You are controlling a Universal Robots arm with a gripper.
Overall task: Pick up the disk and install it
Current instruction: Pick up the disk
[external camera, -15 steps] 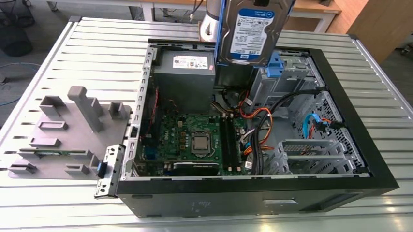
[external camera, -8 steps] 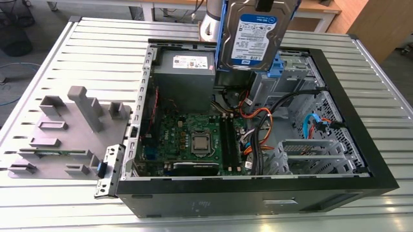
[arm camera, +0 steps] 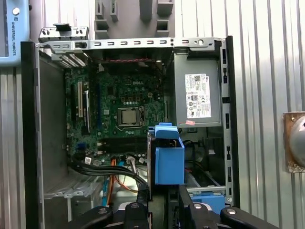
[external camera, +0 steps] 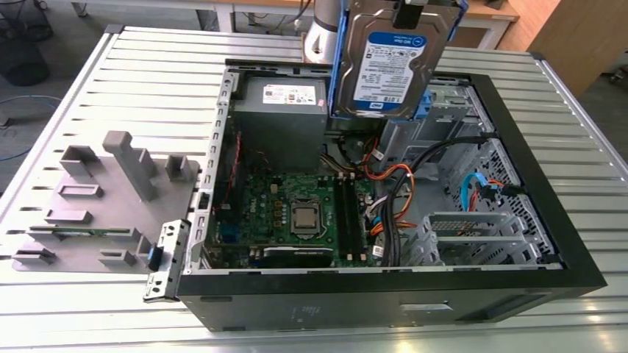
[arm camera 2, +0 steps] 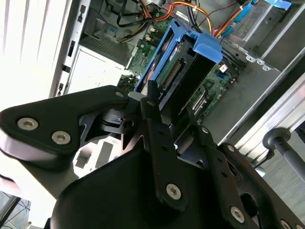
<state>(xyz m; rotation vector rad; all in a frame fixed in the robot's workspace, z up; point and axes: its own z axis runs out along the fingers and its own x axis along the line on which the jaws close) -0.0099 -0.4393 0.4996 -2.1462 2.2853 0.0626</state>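
Observation:
The disk (external camera: 393, 66), a silver hard drive with a blue-and-white label and blue side rails, hangs upright in the air above the back of the open computer case (external camera: 530, 213). My gripper (external camera: 417, 4) is shut on its upper end. In the second wrist view the black fingers (arm camera 2: 153, 107) clamp the disk (arm camera 2: 183, 71) from both sides. In the first wrist view the disk's blue rail end (arm camera: 169, 160) sticks out from my gripper (arm camera: 167, 205) over the case interior.
Inside the case lie the green motherboard (external camera: 294, 206), a grey power-supply box (external camera: 279, 110), bundled cables (external camera: 402, 191) and a metal drive cage (external camera: 471, 235). A blue-latched bay (external camera: 442, 103) sits behind the disk. A grey fixture (external camera: 108, 198) rests on the slatted table at the exterior view's left.

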